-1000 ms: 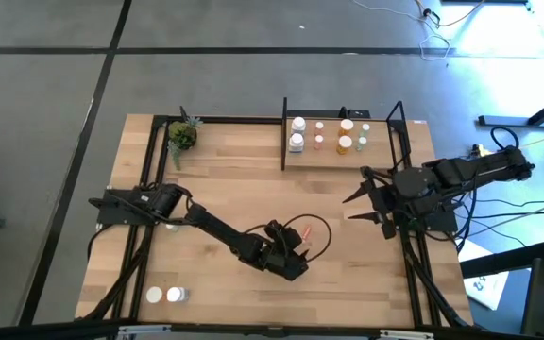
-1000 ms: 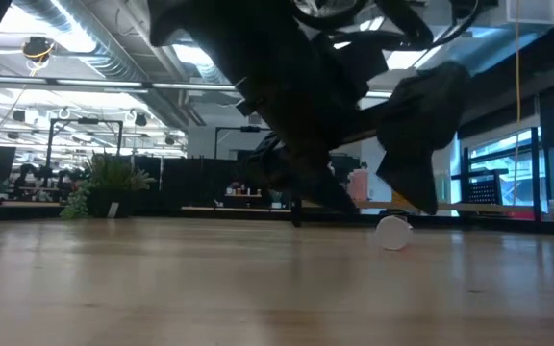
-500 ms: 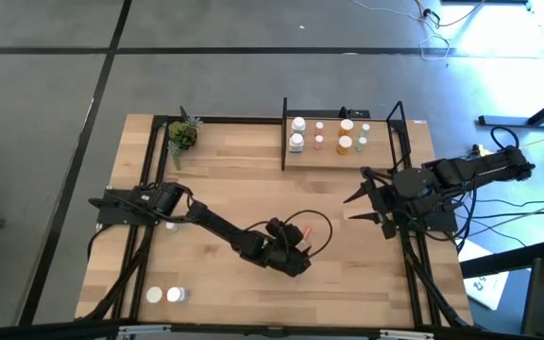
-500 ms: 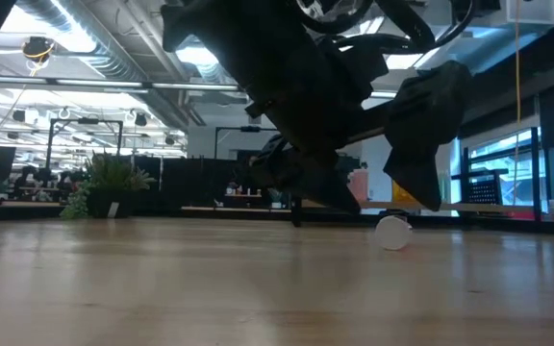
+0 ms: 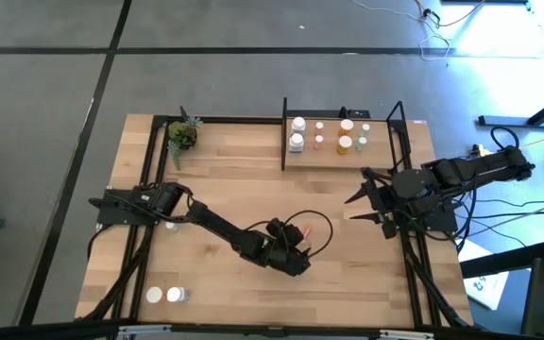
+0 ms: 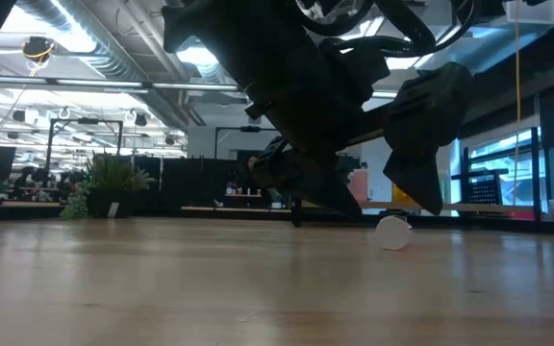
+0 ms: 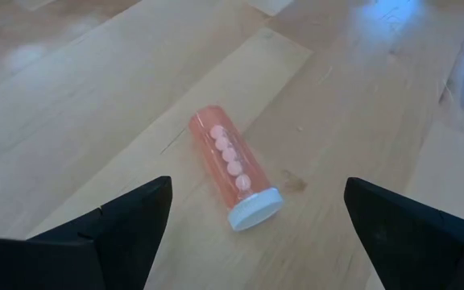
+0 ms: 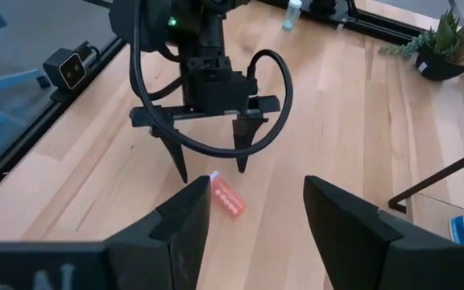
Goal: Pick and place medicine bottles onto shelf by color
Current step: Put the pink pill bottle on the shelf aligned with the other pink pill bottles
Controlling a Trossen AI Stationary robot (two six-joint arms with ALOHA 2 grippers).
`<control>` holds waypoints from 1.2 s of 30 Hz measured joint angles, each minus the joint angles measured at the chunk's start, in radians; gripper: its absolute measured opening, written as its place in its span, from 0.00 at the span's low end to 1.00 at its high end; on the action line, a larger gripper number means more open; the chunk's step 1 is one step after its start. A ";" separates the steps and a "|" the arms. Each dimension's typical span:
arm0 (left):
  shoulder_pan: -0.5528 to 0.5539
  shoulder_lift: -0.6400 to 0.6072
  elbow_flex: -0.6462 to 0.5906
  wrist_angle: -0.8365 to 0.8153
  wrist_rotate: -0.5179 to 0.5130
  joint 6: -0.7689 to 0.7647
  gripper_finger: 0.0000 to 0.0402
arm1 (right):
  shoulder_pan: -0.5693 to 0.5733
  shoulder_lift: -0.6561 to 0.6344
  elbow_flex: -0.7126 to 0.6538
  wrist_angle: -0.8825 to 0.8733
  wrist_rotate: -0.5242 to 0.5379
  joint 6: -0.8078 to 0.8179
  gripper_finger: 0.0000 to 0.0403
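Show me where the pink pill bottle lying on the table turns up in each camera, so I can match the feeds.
High view: pink bottle mid-table, at the left end effector.
Low view: not identifiable; the dark arm blocks the middle.
Left wrist view: centre of the picture, lying on its side, white cap toward the camera, between the open fingers.
Right wrist view: low centre, below the left end effector.
Shared landmark: the left end effector above the bottle.

Pink pill bottle [image 7: 232,171] with white cap on pale wooden tabletop [image 7: 71,97]
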 joint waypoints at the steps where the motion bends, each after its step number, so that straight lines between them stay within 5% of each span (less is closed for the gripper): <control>1: 0.000 0.000 0.000 0.000 0.000 -0.001 0.90 | 0.000 0.000 0.000 0.000 0.000 0.000 0.50; 36: 0.000 -0.001 0.000 0.047 0.098 -0.002 0.90 | 0.000 0.000 -0.001 0.001 0.000 -0.003 0.50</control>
